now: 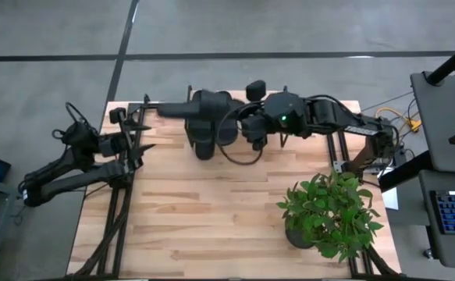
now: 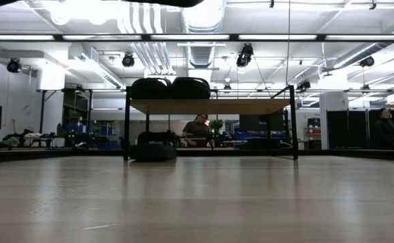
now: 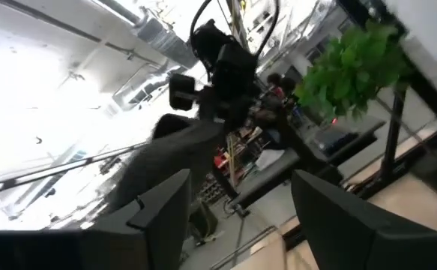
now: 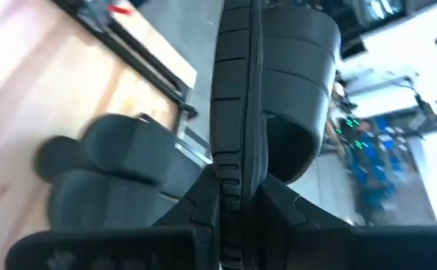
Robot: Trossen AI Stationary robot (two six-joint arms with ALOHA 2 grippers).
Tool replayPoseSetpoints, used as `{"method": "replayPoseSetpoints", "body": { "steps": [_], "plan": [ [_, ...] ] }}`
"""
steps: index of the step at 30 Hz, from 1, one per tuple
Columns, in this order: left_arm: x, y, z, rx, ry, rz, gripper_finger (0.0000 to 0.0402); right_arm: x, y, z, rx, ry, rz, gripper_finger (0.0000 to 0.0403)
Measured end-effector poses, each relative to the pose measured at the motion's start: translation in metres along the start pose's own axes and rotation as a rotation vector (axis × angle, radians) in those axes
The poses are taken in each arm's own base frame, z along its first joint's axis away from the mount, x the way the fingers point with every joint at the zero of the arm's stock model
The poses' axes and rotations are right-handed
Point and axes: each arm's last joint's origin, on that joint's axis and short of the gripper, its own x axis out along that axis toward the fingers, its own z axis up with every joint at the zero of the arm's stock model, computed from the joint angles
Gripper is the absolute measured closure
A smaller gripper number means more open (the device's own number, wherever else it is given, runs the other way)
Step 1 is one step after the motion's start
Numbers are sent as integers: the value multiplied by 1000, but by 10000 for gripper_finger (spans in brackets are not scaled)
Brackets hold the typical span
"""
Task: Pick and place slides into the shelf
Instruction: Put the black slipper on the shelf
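The shelf point(image 2: 210, 106) stands at the table's far side. Two black slides point(image 2: 149, 88) point(image 2: 191, 88) lie on its wood top board, and a third slide point(image 2: 155, 145) sits on the table under it. My right arm point(image 1: 305, 113) reaches in from the right over the slides point(image 1: 211, 125). My right gripper point(image 4: 237, 191) is shut on a fourth slide point(image 4: 278, 82). My left gripper point(image 1: 137, 142) point(image 3: 237, 202) is open and empty, and it waits at the table's left edge. My right gripper pinches the slide's ribbed sole edge point(image 4: 233, 161) between its two fingers. The sole stands on its edge and runs straight out from the fingers, along them. The wide strap point(image 4: 300, 90) bulges to one side. The slide sits above the tabletop, clear of the other slides point(image 4: 121, 165).
A potted green plant point(image 1: 328, 211) stands at the table's near right. The wide middle of the tabletop point(image 1: 211, 203) is bare wood. A cable loop point(image 1: 239, 152) hangs from the right arm. People sit in the room beyond the shelf point(image 2: 198, 128).
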Motion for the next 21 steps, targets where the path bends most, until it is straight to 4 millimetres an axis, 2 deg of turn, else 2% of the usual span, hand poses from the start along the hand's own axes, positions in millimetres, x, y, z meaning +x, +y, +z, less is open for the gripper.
{"method": "replayPoseSetpoints", "body": {
  "steps": [7,21],
  "plan": [
    [8,4,-8,69,106,81,187,4,4,0,-6,0,24,362],
    [17,8,-11,100,143,134,187,4,8,-2,4,6,70,362]
  ]
}}
